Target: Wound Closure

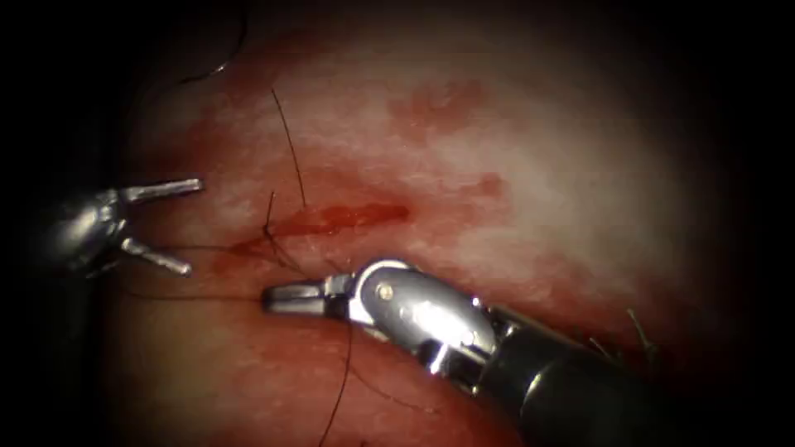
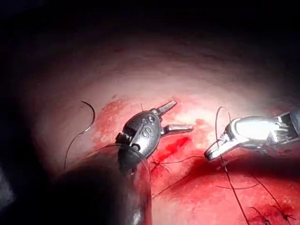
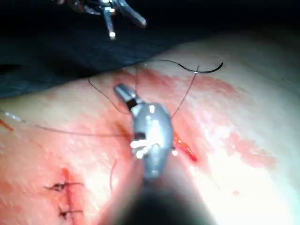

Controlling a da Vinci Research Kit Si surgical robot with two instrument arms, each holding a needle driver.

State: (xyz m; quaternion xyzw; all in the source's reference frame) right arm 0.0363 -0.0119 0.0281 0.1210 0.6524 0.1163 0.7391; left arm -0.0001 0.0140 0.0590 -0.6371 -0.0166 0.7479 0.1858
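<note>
The thread [image 1: 338,406] runs off the endoscope view's bottom edge, its end unseen.

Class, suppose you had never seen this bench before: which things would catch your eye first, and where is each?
The right tool, jaws shut, lies just below the red cut in the tissue. The left tool sits left of the cut with jaws spread wide, holding nothing. The curved needle lies free on the tissue, away from both tools, with dark thread trailing across the wound.

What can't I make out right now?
- Needle: free on the tissue left of the cut, one end lost in shadow, endoscope view.
- Right end effector: shut; whether it pinches thread is too fine to tell, endoscope view.
- Left end effector: open, empty; shaft hidden by darkness.
</note>
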